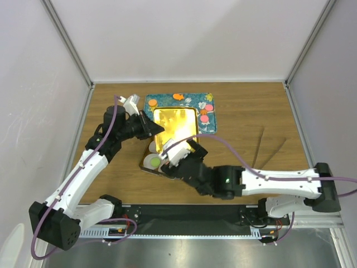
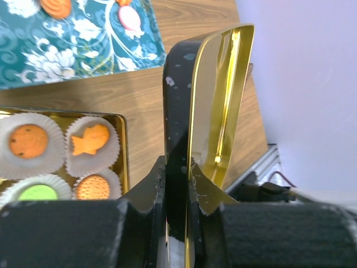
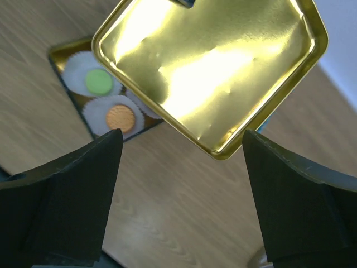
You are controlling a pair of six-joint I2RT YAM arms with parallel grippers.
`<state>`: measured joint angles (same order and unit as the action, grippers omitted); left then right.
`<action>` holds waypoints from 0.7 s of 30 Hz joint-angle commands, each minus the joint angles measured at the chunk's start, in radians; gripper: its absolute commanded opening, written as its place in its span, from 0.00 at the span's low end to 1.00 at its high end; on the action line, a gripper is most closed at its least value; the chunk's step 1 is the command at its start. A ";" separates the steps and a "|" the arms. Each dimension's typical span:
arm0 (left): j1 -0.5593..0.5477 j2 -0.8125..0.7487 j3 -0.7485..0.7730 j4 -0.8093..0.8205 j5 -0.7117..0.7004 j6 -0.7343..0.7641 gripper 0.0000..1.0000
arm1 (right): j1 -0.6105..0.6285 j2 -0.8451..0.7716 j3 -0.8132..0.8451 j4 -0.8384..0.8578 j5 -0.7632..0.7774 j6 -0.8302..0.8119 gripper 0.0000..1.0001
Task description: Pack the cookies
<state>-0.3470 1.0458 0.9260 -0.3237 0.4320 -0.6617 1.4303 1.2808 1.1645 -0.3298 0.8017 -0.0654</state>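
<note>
Gold-lined lid (image 2: pixel 215 111) is pinched on edge by the left fingers (image 2: pixel 148 192); the right fingers (image 3: pixel 72 190) are spread and empty. Closing looks underway: next, lower it squarely over the tin (image 2: pixel 124 151) of cookies (image 2: pixel 28 140).

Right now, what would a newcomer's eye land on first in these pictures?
The shiny gold lid dominates mid-table, clamped by its edge in the left end effector. Partly under it sits a tin of cookies in white paper cups, with the open right end effector facing both.
</note>
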 commanded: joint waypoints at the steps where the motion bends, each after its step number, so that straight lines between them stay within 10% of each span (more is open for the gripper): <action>1: 0.009 0.000 0.007 0.064 0.066 -0.075 0.00 | 0.054 0.051 -0.052 0.127 0.215 -0.203 0.94; 13: 0.014 -0.012 -0.027 0.061 0.099 -0.079 0.00 | 0.033 0.270 -0.166 0.585 0.404 -0.570 0.97; 21: 0.017 -0.038 -0.058 0.061 0.120 -0.087 0.00 | -0.002 0.478 -0.250 1.384 0.478 -1.207 0.93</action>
<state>-0.3397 1.0439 0.8757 -0.3023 0.5102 -0.7273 1.4391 1.7000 0.9367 0.5831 1.2106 -0.9211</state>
